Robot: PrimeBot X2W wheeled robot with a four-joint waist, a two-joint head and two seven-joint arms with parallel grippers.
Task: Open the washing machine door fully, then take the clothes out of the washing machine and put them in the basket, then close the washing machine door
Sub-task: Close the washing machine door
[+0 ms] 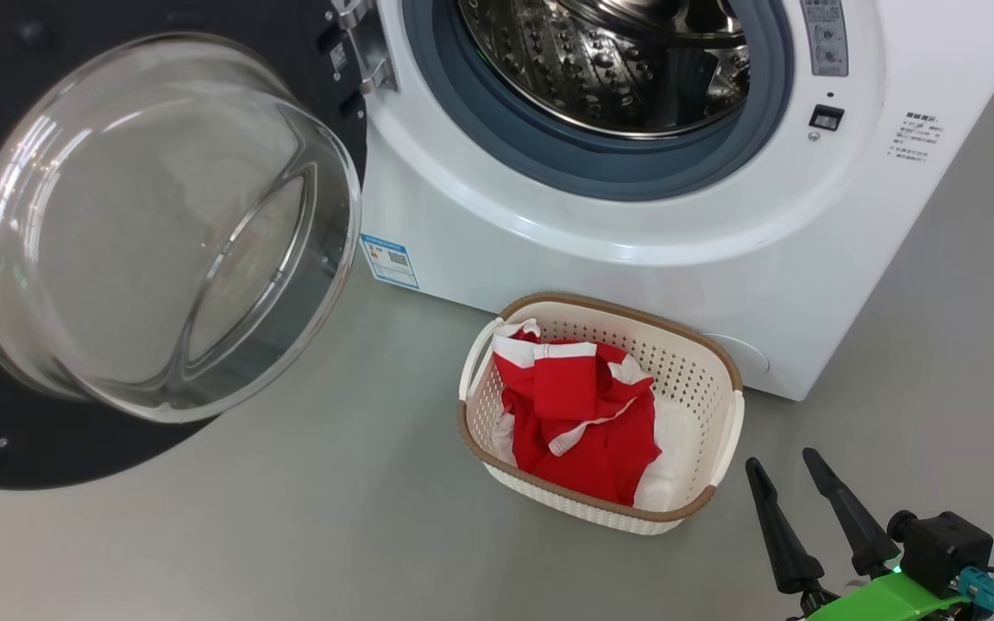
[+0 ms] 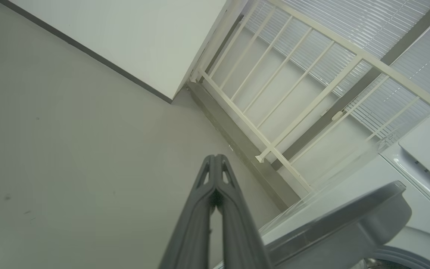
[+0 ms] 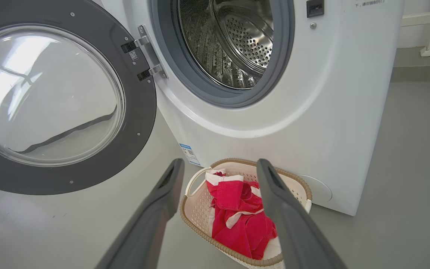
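Observation:
The washing machine (image 1: 635, 250) (image 3: 330, 112) stands with its door (image 1: 152, 233) (image 3: 50, 97) swung wide to the left, and its steel drum (image 1: 609, 60) (image 3: 230, 41) shows no laundry. Red clothes (image 1: 579, 418) (image 3: 237, 216) with white stripes lie in the cream basket (image 1: 713, 379) (image 3: 196, 209) on the floor before the machine. My right gripper (image 1: 782, 461) (image 3: 218, 164) hangs open and empty at the basket's near right. My left gripper (image 2: 215, 158) is shut on nothing, pointing past the door's dark edge (image 2: 342, 220) at the floor and wall.
Grey floor (image 1: 290, 517) spreads around the basket and under the door. In the left wrist view a white railing (image 2: 274, 93) with blinds behind it and a white wall (image 2: 125, 37) stand beyond the machine's top (image 2: 424, 149).

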